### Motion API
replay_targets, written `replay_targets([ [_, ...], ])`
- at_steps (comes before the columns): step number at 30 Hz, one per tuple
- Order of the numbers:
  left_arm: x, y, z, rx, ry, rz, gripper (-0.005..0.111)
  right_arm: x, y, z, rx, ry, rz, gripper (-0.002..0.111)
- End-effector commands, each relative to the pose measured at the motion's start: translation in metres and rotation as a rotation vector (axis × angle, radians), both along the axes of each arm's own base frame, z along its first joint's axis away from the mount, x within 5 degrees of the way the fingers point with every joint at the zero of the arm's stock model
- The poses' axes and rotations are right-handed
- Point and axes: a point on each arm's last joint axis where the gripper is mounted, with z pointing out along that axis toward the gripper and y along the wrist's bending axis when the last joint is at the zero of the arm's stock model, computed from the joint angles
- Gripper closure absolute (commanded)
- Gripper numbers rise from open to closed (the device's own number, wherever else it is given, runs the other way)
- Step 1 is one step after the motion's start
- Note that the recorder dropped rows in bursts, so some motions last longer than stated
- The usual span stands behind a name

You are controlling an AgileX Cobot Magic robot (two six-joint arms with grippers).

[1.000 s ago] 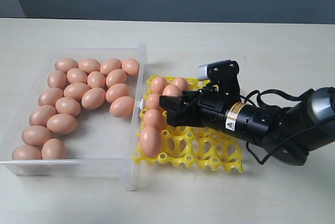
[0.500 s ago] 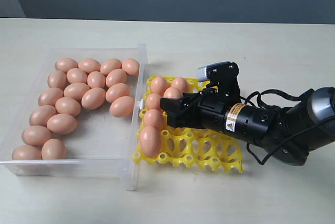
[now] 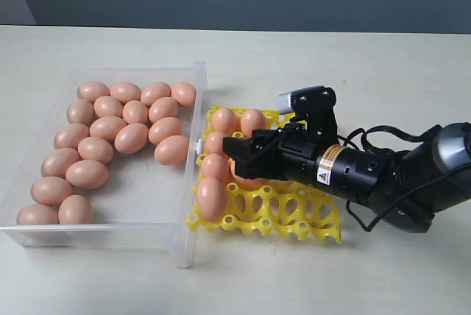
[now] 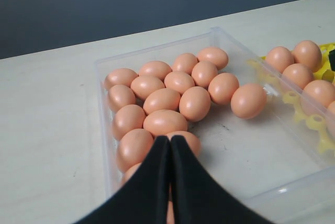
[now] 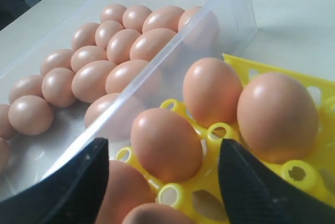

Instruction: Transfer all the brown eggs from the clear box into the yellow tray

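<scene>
Many brown eggs (image 3: 110, 127) lie in the clear box (image 3: 140, 197) on the left. The yellow tray (image 3: 294, 219) beside it holds several eggs (image 3: 224, 120) along its side nearest the box. My right gripper (image 3: 234, 158) hangs low over those cups, open; in the right wrist view (image 5: 165, 179) its black fingers (image 5: 78, 182) stand wide apart either side of tray eggs (image 5: 166, 143) without touching them. My left gripper (image 4: 170, 140) is shut and empty, short of the box's near side. It is out of sight in the exterior view.
The box and tray stand side by side on a pale table (image 3: 353, 65). A bare patch of box floor (image 4: 246, 150) lies next to the eggs. The right arm (image 3: 368, 175) stretches across the tray's empty cups (image 3: 287, 208). A dark wall runs behind the table.
My right gripper has opened wider over the tray; the egg it carried between its fingers now rests in a cup. The eggs in the box have not moved.
</scene>
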Motion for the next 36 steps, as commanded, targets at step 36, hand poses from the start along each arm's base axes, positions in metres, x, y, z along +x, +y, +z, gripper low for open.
replay_targets([
  [36,0.000,0.000,0.000,-0.003,-0.011,-0.001,0.106,-0.009,0.062,0.106,-1.105,-0.031,0.388,0.068],
])
